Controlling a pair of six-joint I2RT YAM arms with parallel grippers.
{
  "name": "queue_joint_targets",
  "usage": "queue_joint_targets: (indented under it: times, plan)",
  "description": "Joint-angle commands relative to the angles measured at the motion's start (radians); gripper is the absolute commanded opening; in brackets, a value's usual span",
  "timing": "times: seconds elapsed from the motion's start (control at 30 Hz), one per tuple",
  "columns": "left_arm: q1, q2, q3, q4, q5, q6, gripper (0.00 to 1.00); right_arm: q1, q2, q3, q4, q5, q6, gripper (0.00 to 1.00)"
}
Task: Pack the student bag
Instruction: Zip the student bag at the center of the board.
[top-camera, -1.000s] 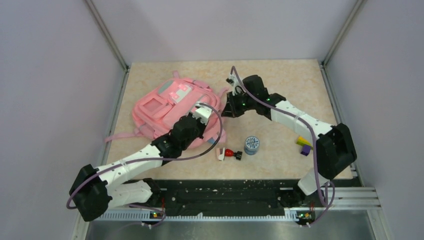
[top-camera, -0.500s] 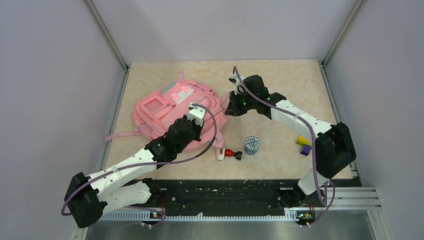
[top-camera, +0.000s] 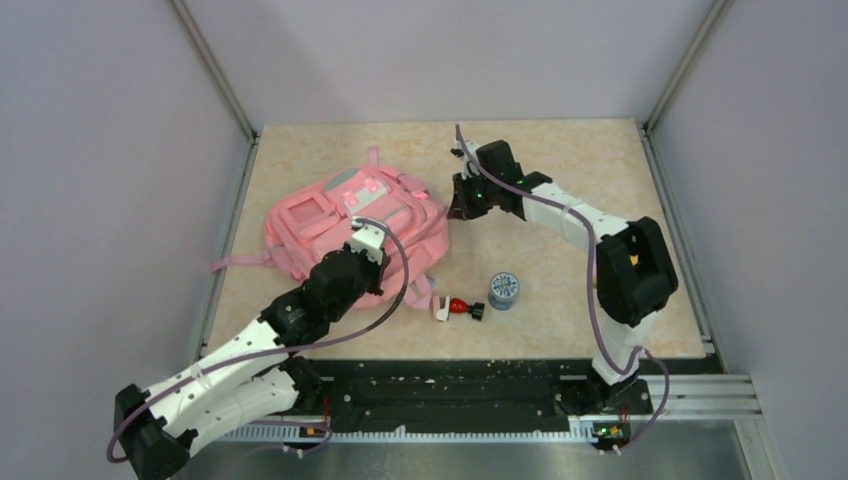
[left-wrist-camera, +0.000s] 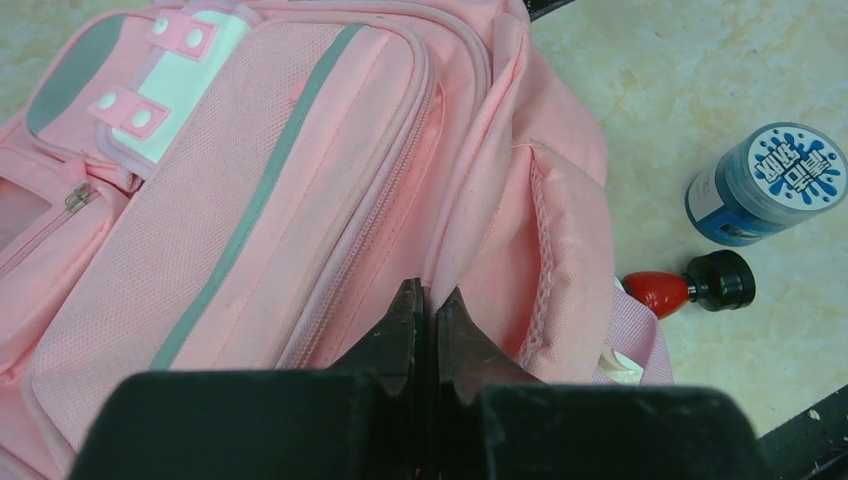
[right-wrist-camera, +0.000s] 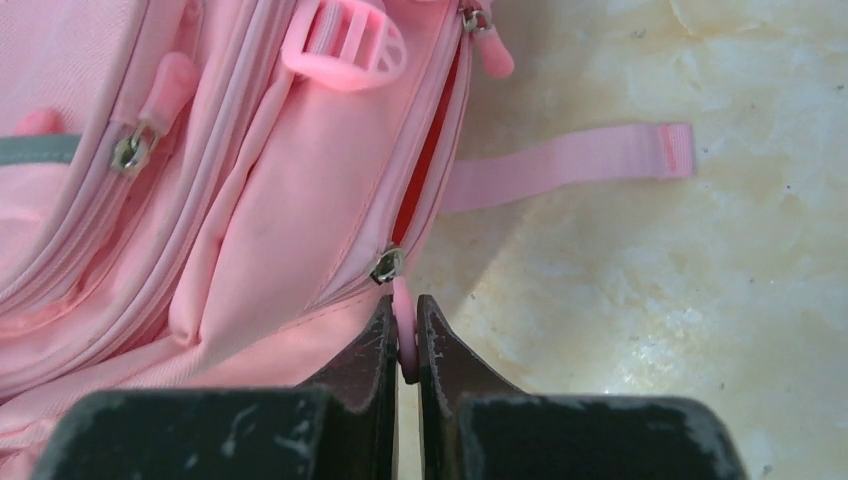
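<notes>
Nearest me, my left gripper (left-wrist-camera: 425, 305) has its fingers pressed together against the side fabric of the student bag (left-wrist-camera: 250, 200). I cannot tell whether a fold is caught between them. Only that wrist camera shows this. To its right a blue jar (left-wrist-camera: 768, 180) stands with its lid on, contents hidden, and a small red-and-black piece (left-wrist-camera: 690, 285) lies just beside the bag's edge. From overhead I see the bag lying flat on the left half of the table (top-camera: 560, 180), front pockets up. At its far right side my right gripper (right-wrist-camera: 403, 330) pinches a pink zipper pull (right-wrist-camera: 402, 300). That wrist view alone shows the zip partly open onto a red slit, inside unseen, and a loose strap (right-wrist-camera: 570, 160) on the table.
</notes>
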Motion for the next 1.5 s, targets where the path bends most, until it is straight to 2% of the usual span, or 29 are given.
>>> queue_joint_targets:
  times: [0.0, 0.23, 0.3, 0.37, 0.43, 0.6, 0.77, 0.93, 1.07, 1.2, 1.3, 1.47]
  plan:
    - [0.023, -0.093, 0.096, -0.077, -0.085, -0.039, 0.0, -0.099, 0.081, 0.079, 0.035, 0.206, -0.069, 0.0]
    - [0.027, -0.1, 0.18, -0.224, -0.045, -0.089, 0.02, -0.099, 0.133, 0.129, 0.032, 0.161, -0.067, 0.0]
    - [0.027, -0.095, 0.193, -0.255, -0.008, -0.089, 0.14, -0.099, 0.11, 0.103, 0.045, 0.123, -0.051, 0.0]
    - [0.028, -0.083, 0.195, -0.257, 0.041, -0.089, 0.38, -0.098, 0.078, 0.057, 0.08, 0.075, -0.021, 0.0]
    - [0.027, -0.06, 0.19, -0.222, 0.081, -0.091, 0.55, -0.095, 0.052, 0.011, 0.117, 0.029, 0.009, 0.0]
    - [0.027, 0.058, 0.16, 0.008, 0.21, -0.142, 0.72, -0.071, 0.034, -0.053, 0.162, 0.001, 0.039, 0.0]
    - [0.027, 0.286, 0.154, 0.278, 0.291, -0.191, 0.76, -0.06, 0.038, -0.076, 0.168, -0.005, 0.051, 0.0]
    - [0.023, 0.495, 0.223, 0.366, 0.233, -0.208, 0.78, -0.059, 0.015, -0.092, 0.171, 0.01, 0.054, 0.0]
    - [0.002, 0.605, 0.256, 0.436, 0.224, -0.199, 0.87, -0.059, 0.003, -0.094, 0.161, 0.024, 0.049, 0.0]
    - [-0.034, 0.7, 0.297, 0.44, 0.183, -0.153, 0.89, -0.059, 0.001, -0.095, 0.162, 0.024, 0.051, 0.0]
    - [-0.073, 0.759, 0.325, 0.395, 0.082, -0.095, 0.89, -0.059, 0.0, -0.094, 0.161, 0.023, 0.053, 0.0]
    - [-0.123, 0.838, 0.366, 0.321, -0.094, -0.009, 0.79, -0.059, 0.0, -0.095, 0.164, 0.023, 0.054, 0.0]
